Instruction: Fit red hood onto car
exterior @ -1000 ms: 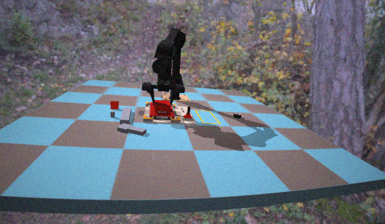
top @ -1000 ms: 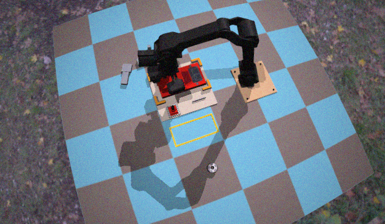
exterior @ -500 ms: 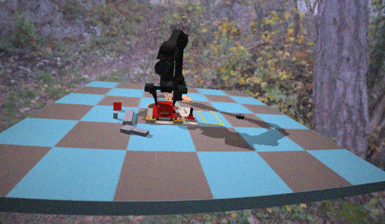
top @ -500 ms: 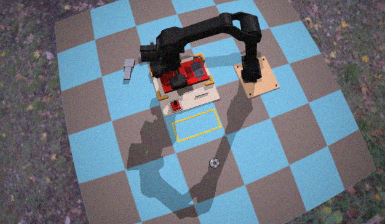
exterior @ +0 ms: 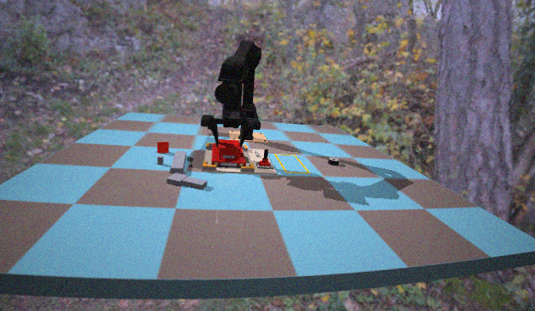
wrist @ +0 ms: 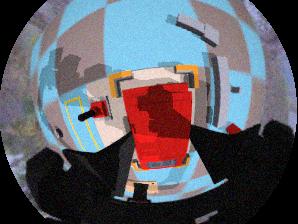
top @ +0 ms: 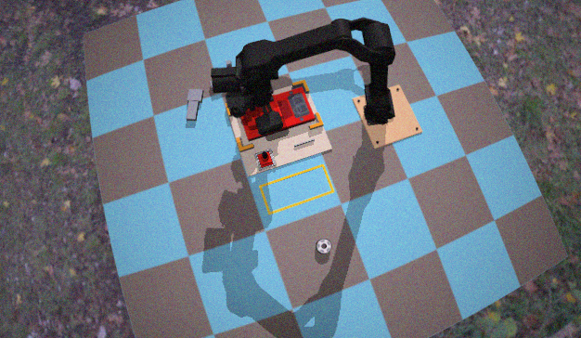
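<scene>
The red hood [top: 303, 119] [exterior: 222, 150] [wrist: 155, 150] lies over the car inside the orange corner brackets of the pale jig board [top: 279, 147] [wrist: 107, 129]. It looks about level and lined up with the jig. My gripper [top: 255, 113] [exterior: 229, 143] [wrist: 161, 129] points down and is shut on the hood, one finger at each long side. The hood hides the engine block, the pegs and nearly all of the chassis. I cannot tell whether the pegs are in the corner holes or whether a small gap is left under the hood.
A red base with a black knob [top: 264, 161] [exterior: 264, 163] stands on the jig board's side strip. Grey blocks [top: 192, 106] [exterior: 179, 162] and a red block [exterior: 162, 147] are on the other side. A yellow outline [top: 302, 202] and a metal ring [exterior: 333, 161] lie beyond the knob.
</scene>
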`<action>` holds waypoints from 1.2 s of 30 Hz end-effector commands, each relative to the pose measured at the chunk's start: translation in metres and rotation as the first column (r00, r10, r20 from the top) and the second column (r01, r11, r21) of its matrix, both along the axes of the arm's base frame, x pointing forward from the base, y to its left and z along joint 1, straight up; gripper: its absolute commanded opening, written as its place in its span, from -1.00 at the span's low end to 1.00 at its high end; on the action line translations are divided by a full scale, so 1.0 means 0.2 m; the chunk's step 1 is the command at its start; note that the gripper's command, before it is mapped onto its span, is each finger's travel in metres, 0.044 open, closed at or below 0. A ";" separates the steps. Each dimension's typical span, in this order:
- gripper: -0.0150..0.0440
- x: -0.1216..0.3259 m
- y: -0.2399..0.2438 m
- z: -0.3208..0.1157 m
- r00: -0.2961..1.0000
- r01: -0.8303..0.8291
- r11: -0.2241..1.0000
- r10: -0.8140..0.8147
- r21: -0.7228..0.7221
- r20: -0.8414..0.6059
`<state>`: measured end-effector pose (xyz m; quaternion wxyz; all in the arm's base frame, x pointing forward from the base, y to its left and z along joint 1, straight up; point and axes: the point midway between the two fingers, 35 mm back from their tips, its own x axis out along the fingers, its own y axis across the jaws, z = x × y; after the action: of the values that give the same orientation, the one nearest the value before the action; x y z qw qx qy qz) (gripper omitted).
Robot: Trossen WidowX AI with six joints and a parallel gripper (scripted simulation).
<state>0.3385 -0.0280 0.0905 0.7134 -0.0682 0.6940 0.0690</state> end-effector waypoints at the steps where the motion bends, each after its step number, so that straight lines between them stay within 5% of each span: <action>1: -0.49 0.00 0.00 -0.01 1.000 0.000 1.000 0.000 -0.002 0.001; 36: -0.49 0.00 0.00 -0.06 1.000 0.000 1.000 0.000 -0.003 0.000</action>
<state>0.3388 -0.0276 0.0786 0.7132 -0.0691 0.6941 0.0692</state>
